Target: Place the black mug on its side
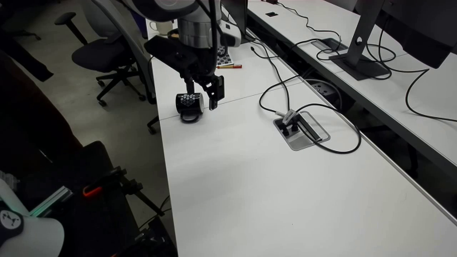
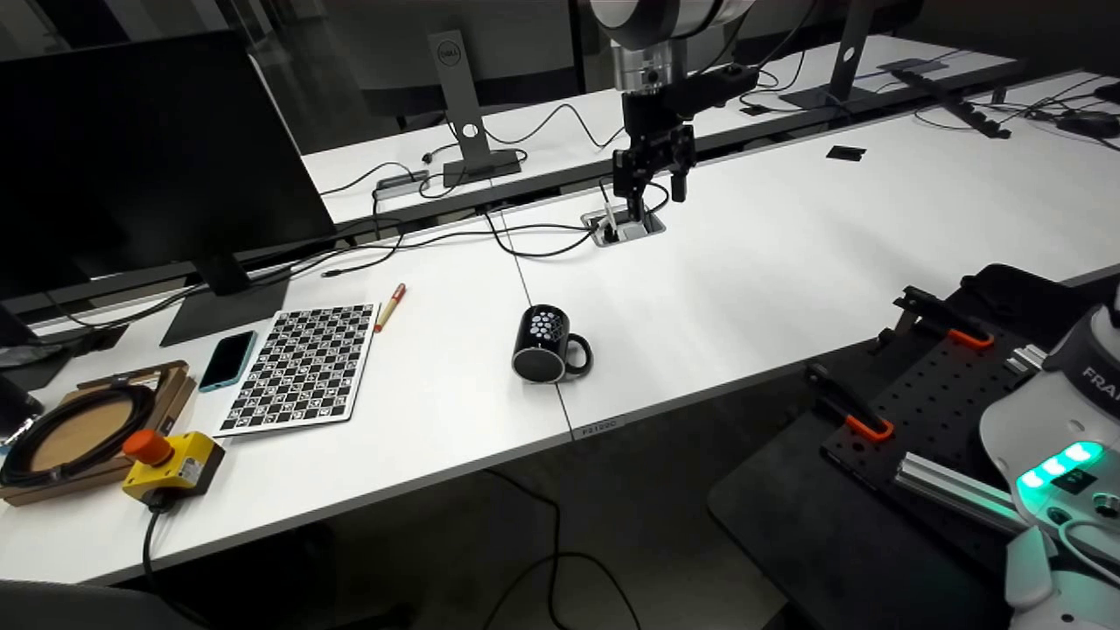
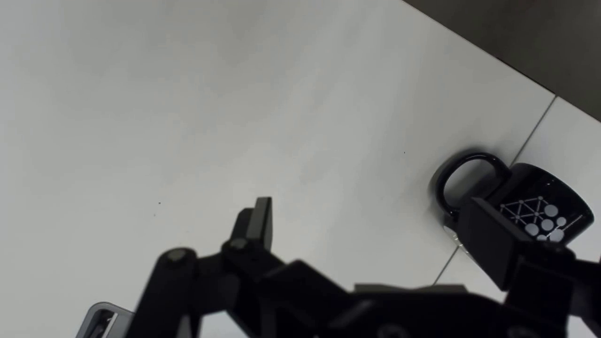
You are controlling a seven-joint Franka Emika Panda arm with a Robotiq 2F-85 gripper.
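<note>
The black mug [image 1: 189, 103] lies on its side on the white table near the front edge, across the table seam. In an exterior view its dark base [image 2: 537, 365] and its handle, flat to one side, show. In the wrist view the mug [image 3: 549, 206] is at the right, its printed side up, partly covered by a finger. My gripper [image 1: 202, 94] is open and empty, raised above the table and apart from the mug. It also shows in an exterior view [image 2: 658, 203] and in the wrist view [image 3: 368, 206], fingers wide apart.
A table socket [image 1: 301, 130] with cables lies toward the back edge. A checkered board [image 2: 302, 367], a red pen [image 2: 390, 306], a phone [image 2: 227, 360], a yellow stop button box [image 2: 175, 468], a coiled cable in a box [image 2: 79, 429] and a monitor [image 2: 157, 149] stand farther along the table.
</note>
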